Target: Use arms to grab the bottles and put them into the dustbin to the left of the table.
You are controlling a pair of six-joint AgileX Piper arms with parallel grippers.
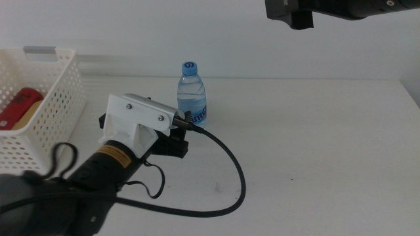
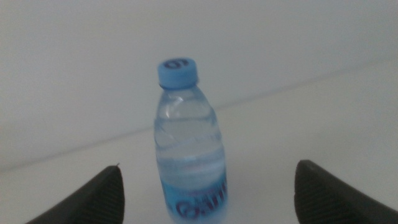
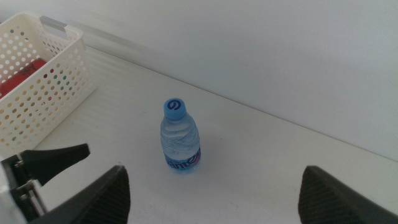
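Note:
The clear water bottle (image 1: 192,97) with a blue cap and label stands upright on the white table (image 1: 315,151). My left gripper (image 1: 176,141) sits just in front of it, low over the table. In the left wrist view its jaws are open, with the bottle (image 2: 189,149) centred ahead of the left gripper (image 2: 208,169) and apart from it. My right gripper (image 1: 300,16) hangs high at the back right, open (image 3: 214,177), looking down on the bottle (image 3: 180,138). The red can (image 1: 20,105) lies in the dustbin (image 1: 62,98), with an amber shape (image 1: 31,118) beside it.
The white perforated dustbin (image 3: 59,74) stands at the table's left edge, with a grey strip on its rim. The left arm's thick black cable (image 1: 230,170) loops over the table to the right of the arm. The left arm's jaw tip (image 3: 59,158) shows in the right wrist view.

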